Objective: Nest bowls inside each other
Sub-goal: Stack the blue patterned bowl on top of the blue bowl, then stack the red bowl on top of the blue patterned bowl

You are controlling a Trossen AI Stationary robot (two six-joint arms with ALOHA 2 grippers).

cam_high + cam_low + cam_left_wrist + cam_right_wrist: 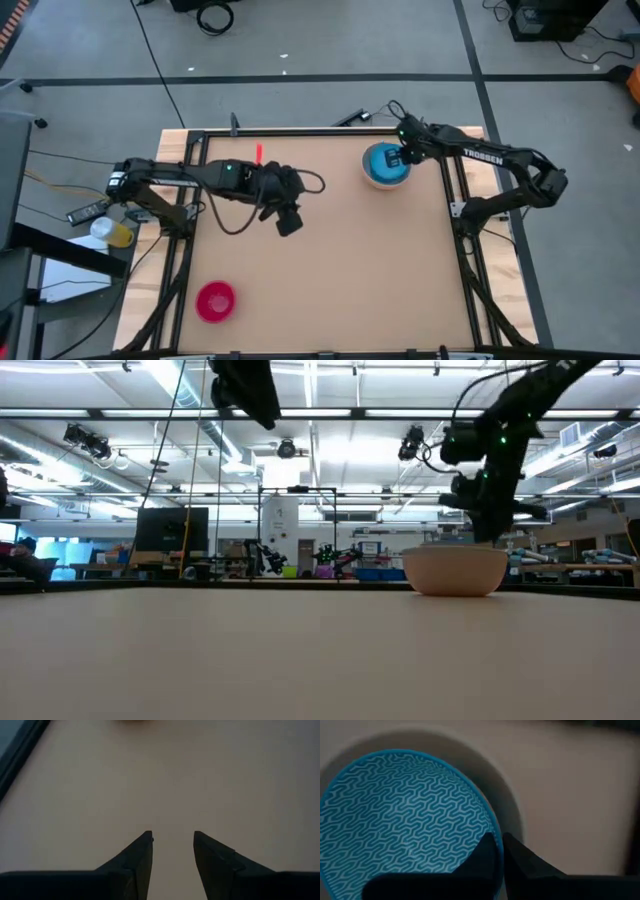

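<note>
A teal-blue bowl point(383, 163) with a zigzag pattern point(405, 815) sits at the table's far right, inside a peach bowl point(455, 571) that rests on its base on the table. My right gripper point(404, 155) is shut on the blue bowl's rim point(496, 851). A magenta-red bowl point(215, 300) stands alone near the near-left corner. My left gripper point(289, 223) hangs open above the bare table left of centre, with nothing between its fingers point(172, 840). My right gripper pinches the teal-blue bowl's rim point(492, 827) on the side toward the table's right edge. One finger point(485, 851) is inside the bowl and one point(520, 857) outside. The fingers come steeply from above. The bowl stays level in the peach bowl.
A short red strip point(258, 152) is fixed to my left arm. A yellow thing point(116, 232) and other gear sit off the table's left side. Black frame rails point(462, 215) run along the table's sides. The table's middle and near right are bare board.
</note>
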